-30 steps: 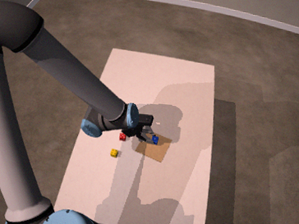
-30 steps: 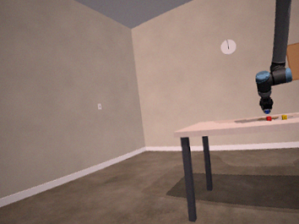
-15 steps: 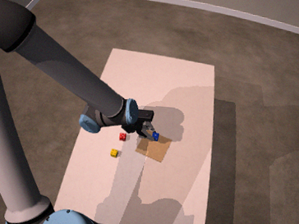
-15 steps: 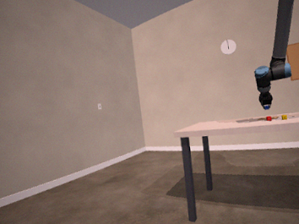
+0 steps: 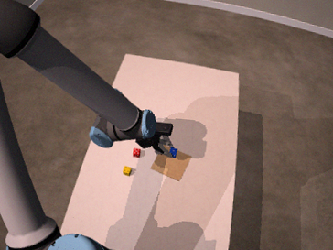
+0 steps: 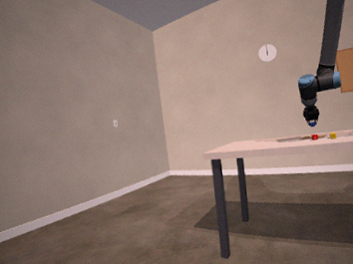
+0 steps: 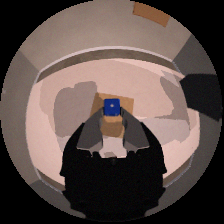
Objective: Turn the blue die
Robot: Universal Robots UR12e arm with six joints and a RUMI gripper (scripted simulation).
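The arm reaches over the table, its wrist bent so that the gripper points down in the exterior view. The jaws are closed on the blue die, gripping it between their tips. In that view the die hangs above the tabletop, clear of the mat; from the top it overlaps the mat's edge. The red die and yellow die rest on the table, near each other and apart from the mat.
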